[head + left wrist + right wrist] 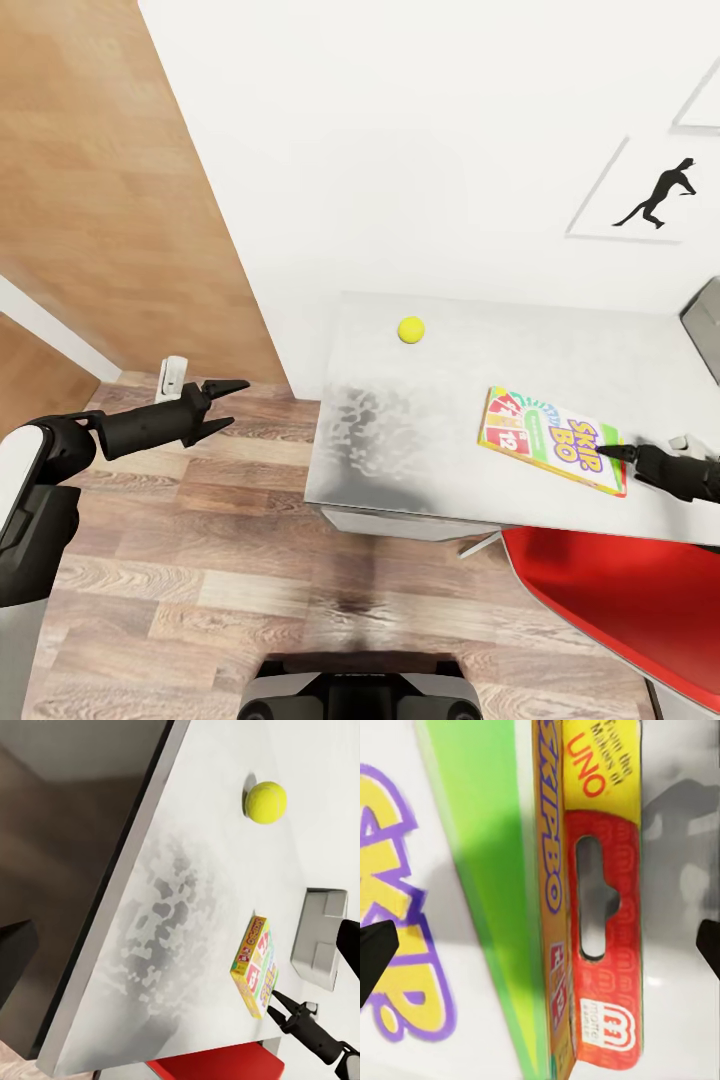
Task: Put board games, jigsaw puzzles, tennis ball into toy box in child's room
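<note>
SKIP BO board game [553, 439]: lies flat on the table [400, 440], at its near edge, not yet lifted.
Right gripper [540, 945]: jaws spread wide on either side of the game's red hang-tab edge, holding nothing.
Left gripper [228, 405]: parted, empty, over the floor beside the table.
Tennis ball [411, 329]: on the table, well apart from the game.
Toy box [321, 937]: beyond the game.
Progress: judged early; both toys are still on the table.
</note>
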Available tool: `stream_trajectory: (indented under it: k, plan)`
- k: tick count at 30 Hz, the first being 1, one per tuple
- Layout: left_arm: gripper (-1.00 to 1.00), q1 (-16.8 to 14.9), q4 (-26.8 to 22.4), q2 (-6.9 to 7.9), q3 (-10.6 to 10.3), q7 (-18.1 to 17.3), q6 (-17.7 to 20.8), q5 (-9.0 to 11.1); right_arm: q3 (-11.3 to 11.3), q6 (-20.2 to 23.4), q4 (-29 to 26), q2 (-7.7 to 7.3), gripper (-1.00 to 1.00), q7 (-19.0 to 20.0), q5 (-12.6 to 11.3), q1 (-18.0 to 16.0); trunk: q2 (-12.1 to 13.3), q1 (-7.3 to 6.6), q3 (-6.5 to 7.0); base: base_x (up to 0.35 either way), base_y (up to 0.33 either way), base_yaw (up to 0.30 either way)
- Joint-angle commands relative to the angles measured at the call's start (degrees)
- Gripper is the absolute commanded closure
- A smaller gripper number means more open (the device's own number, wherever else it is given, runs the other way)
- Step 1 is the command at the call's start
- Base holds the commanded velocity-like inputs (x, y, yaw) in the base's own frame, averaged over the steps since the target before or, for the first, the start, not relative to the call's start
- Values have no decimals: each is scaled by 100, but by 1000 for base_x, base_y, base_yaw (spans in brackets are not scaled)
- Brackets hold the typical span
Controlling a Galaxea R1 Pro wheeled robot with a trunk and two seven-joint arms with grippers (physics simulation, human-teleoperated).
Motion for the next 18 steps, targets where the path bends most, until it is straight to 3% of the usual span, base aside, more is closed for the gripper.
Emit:
stream_trajectory:
  k: [1, 12, 18]
  plan:
    - [-100, -7, -1, -2, 2, 58, 14, 54, 189, 41, -3, 5, -100, 59, -96, 0, -8, 15, -8, 0, 0, 0]
    - [-100, -5, -6, -2, 0, 59, 14, 54, 239, 41, -62, 94, -100, 176, -96, -53, -8, 15, -8, 0, 0, 0]
    - [-100, -5, -8, -2, 0, 65, 14, 54, 258, 41, -98, 218, -100, 258, -96, -68, -8, 15, -8, 0, 0, 0]
